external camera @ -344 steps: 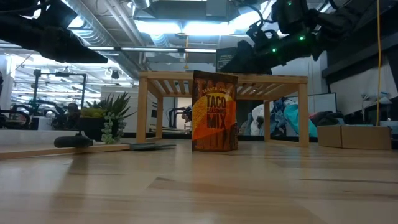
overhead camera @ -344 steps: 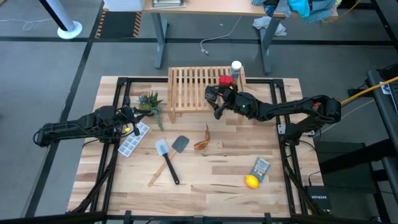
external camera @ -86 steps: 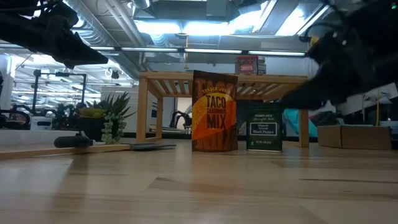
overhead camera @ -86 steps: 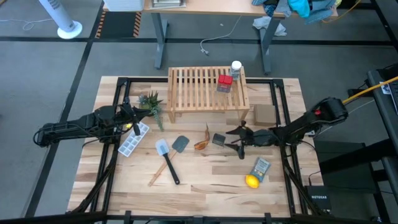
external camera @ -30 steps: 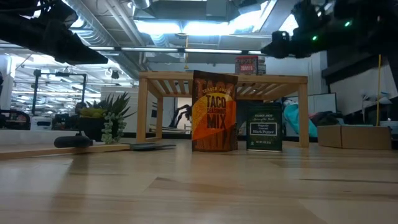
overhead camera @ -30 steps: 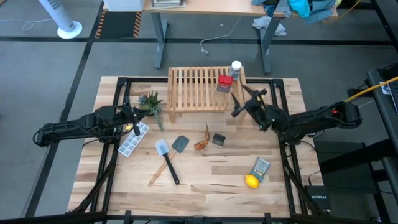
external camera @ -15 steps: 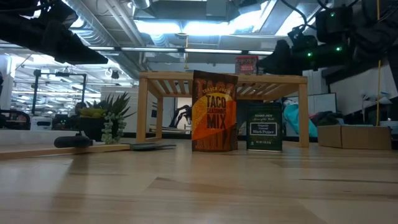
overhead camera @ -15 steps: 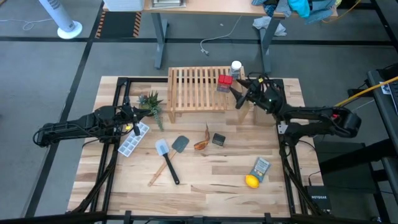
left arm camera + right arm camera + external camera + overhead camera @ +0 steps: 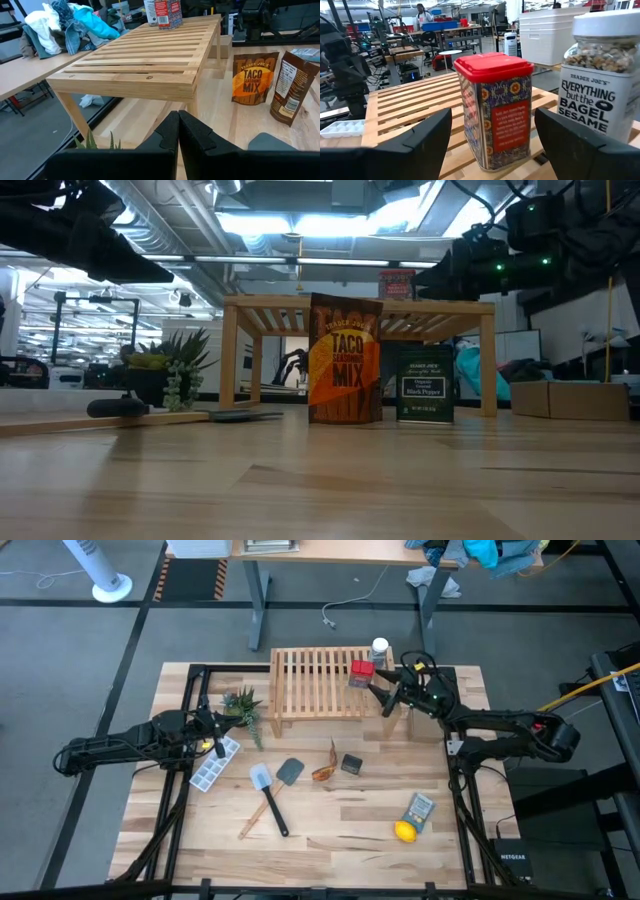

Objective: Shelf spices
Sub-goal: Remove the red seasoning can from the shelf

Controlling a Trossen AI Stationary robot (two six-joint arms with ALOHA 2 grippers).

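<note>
Step in hand, as judged: right arm is reaching for the red box point(image 9: 361, 673), which already stands on the shelf point(image 9: 322, 682) at approx. 3 o'clock of the slatted top, w/ the white-capped bottle point(image 9: 379, 648) just beside it toward 1 o'clock.

**Right end effector** point(image 9: 385, 698): at the shelf's 3 o'clock edge, fingers spread wide, holding nothing. In the right wrist view the two fingers stand either side of the red box point(image 9: 495, 107), apart from it; bottle point(image 9: 600, 80) sits close alongside.

**Left end effector** point(image 9: 222, 722): parked near the surface's 9 o'clock edge, fingers closed flat together, empty. Waits beside the small plant point(image 9: 243, 708) and ice tray point(image 9: 214, 766).

**Spices not yet shelved** (on the surface point(image 9: 330, 830), approx. 6 o'clock of the shelf):
- taco-mix packet point(image 9: 345, 360), upright.
- black box point(image 9: 351, 764), just beside it toward 3 o'clock.
- second brown packet point(image 9: 292, 87), seen next to the taco mix in left wrist view only.

**Next move, judged:** either close on the red box to re-seat it, or back off and go down for the black box. If closing: keep clear of the bottle, which could tip off the shelf's edge. If withdrawing: lift clear of the slats before swinging toward 6 o'clock.
</note>
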